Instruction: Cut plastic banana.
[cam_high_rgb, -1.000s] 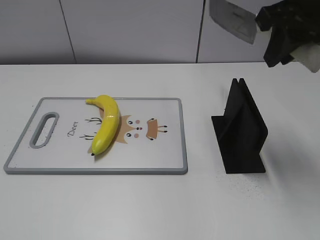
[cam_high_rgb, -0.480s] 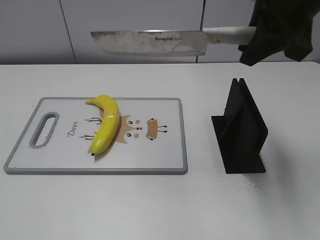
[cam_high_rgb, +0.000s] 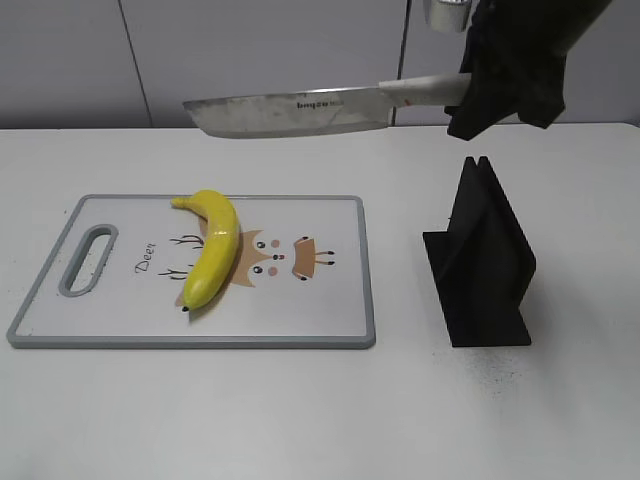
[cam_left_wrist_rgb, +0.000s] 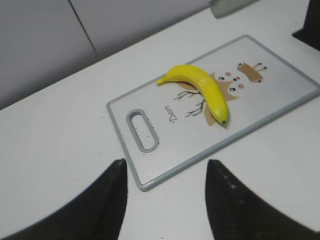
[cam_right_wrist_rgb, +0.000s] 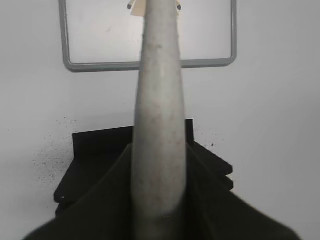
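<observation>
Knife (cam_high_rgb: 285, 112) transport is what I am doing, right gripper (cam_high_rgb: 470, 92) clamped on its handle, left gripper (cam_left_wrist_rgb: 165, 195) hanging apart; next I am bringing the blade's tip end and the left gripper together.

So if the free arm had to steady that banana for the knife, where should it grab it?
Probably at the thick lower end of the plastic banana, coming straight down from above. The banana lies flat on the cutting board, so only its top and sides are free. The left gripper is open and empty, and gripping that end leaves the middle clear for the knife.
</observation>
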